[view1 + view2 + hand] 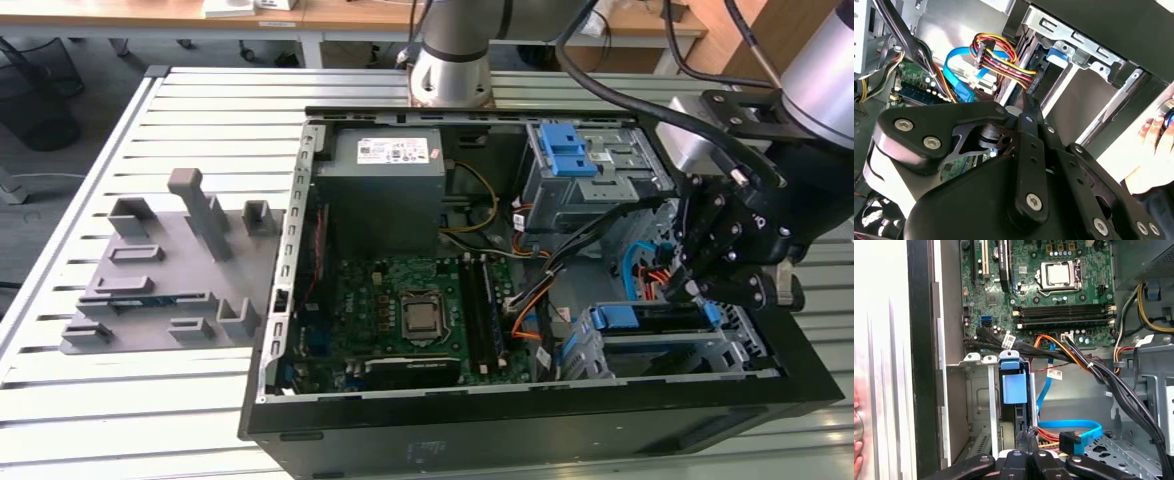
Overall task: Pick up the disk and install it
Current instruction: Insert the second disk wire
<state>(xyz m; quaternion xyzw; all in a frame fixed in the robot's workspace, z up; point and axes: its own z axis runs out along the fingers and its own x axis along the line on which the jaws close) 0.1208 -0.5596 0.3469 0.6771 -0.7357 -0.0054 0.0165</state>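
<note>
- Slatted grey metal worktable (pixel 200 100) is carrying your open black computer case (pixel 534 420).
- Your black gripper (pixel 703 290) is hovering at the case's 4 o'clock corner; its jaws are shut.
- Blue-bracketed black hard disk (pixel 1014 390) is sitting in the lower cage: stiff, fragile, best gripped by its edges.
</note>
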